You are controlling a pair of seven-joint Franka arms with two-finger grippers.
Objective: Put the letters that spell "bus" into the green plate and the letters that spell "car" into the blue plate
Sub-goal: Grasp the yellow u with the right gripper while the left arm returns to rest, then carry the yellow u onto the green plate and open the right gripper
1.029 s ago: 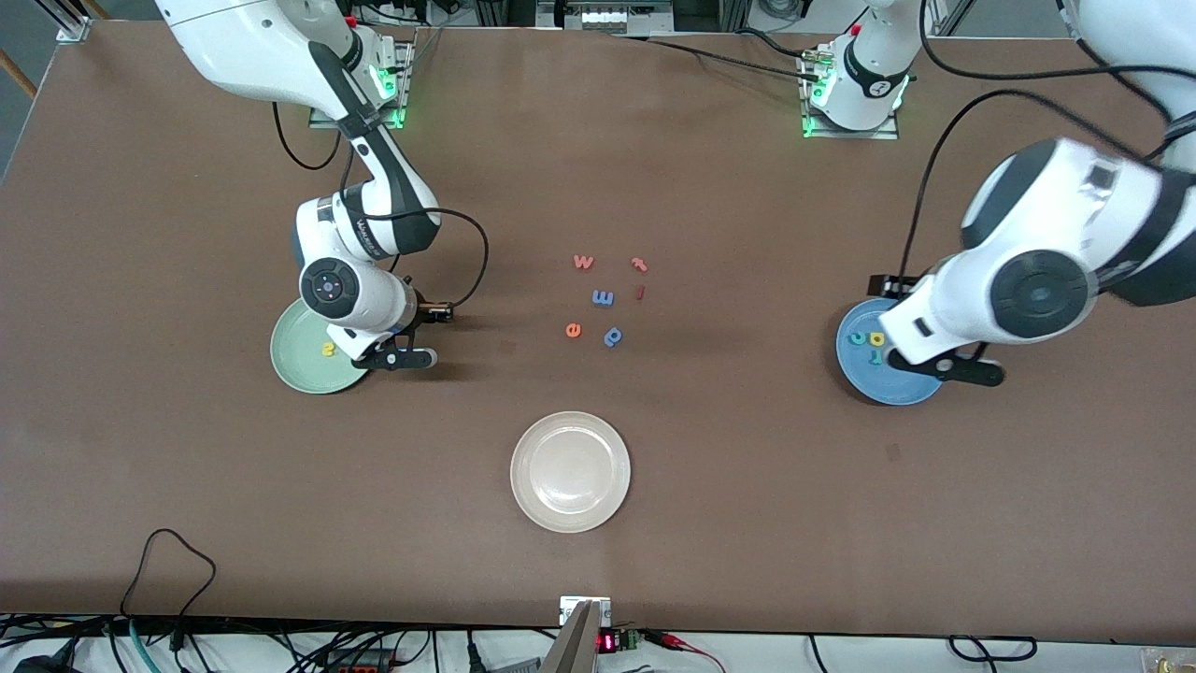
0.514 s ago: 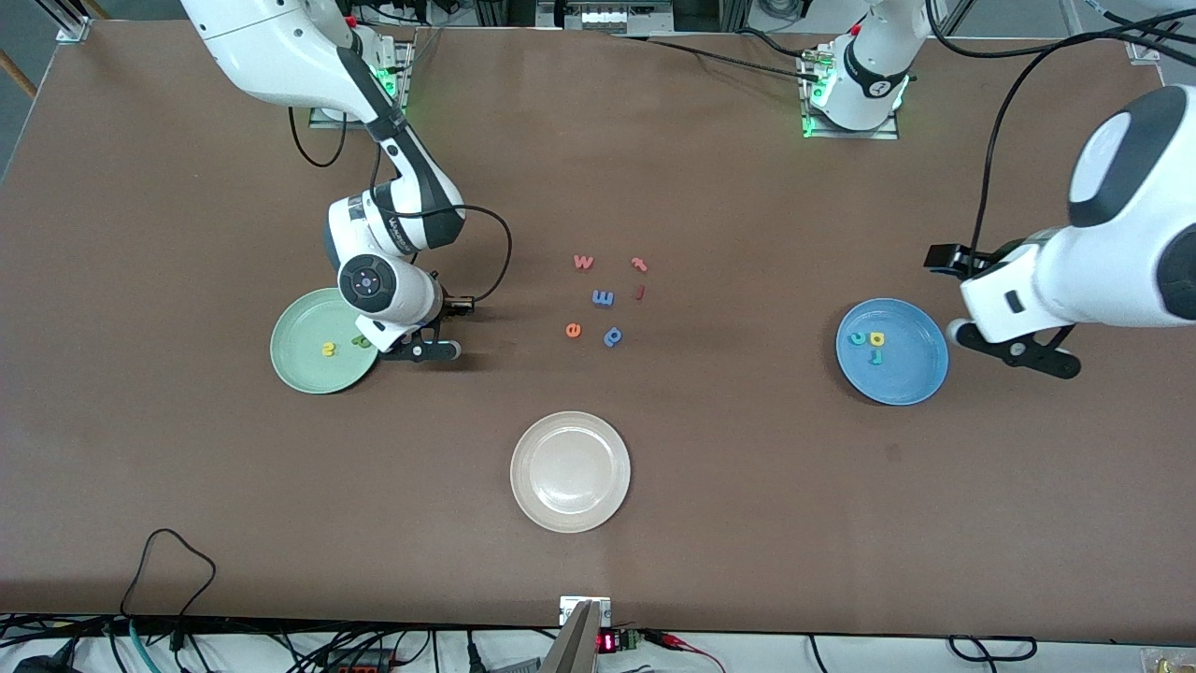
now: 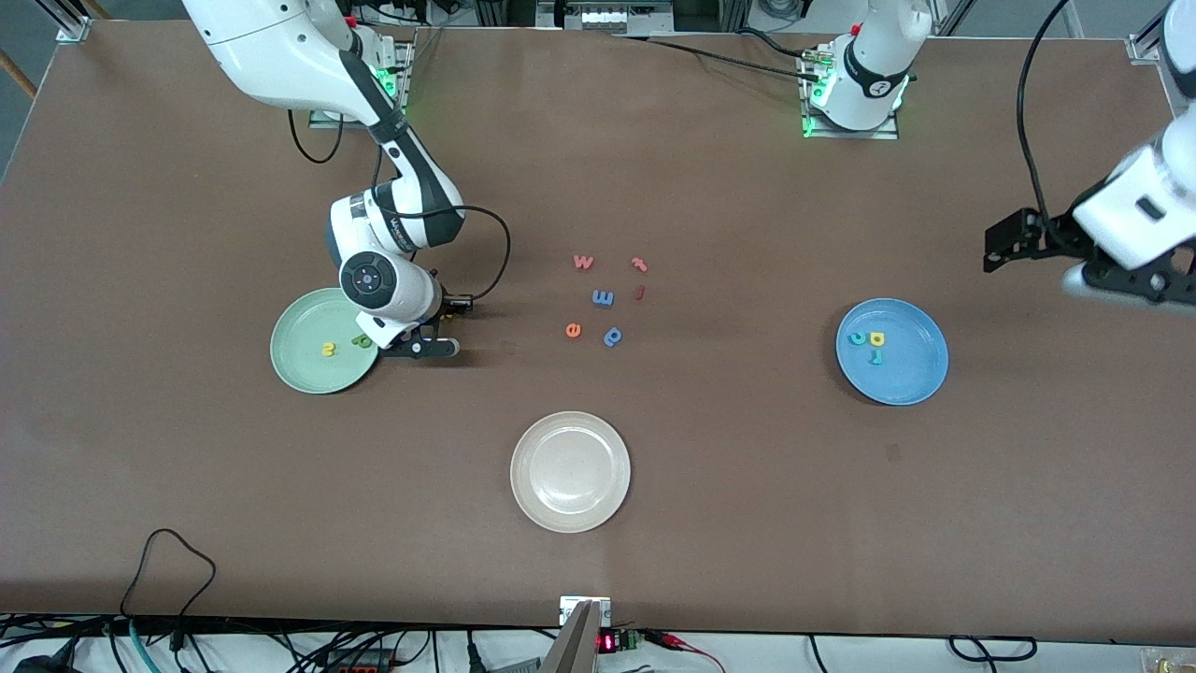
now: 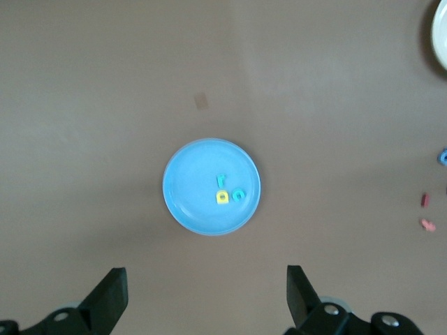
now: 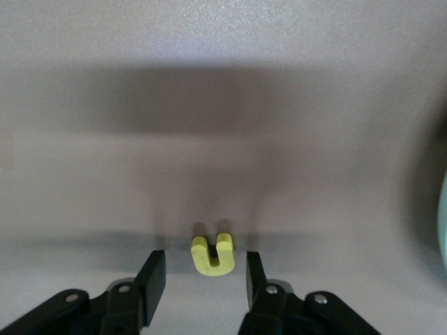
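Observation:
The green plate (image 3: 299, 369) holds a yellow s (image 3: 328, 349) and a dark green b (image 3: 361, 341). Beside its rim, toward the table's middle, my right gripper (image 3: 418, 349) is low and open. A yellow u (image 5: 213, 252) lies flat on the table between its fingers, touching neither. The front view hides the u under the hand. The blue plate (image 3: 911, 374) holds the teal c (image 4: 238, 195), yellow a (image 4: 222, 197) and teal r (image 4: 221, 182). My left gripper (image 4: 206, 303) hangs wide open and empty, high over bare table near the left arm's end.
Loose letters lie mid-table: a red w (image 3: 583, 263), a red t-shape (image 3: 639, 264), a small red bar (image 3: 640, 293), a blue m (image 3: 603, 298), an orange e (image 3: 573, 329) and a blue p (image 3: 612, 336). An off-white plate (image 3: 570, 509) sits nearer the front camera.
The left arm has lifted away from over the blue plate toward its own end of the table. The right gripper slid off the green plate's rim, uncovering the green b.

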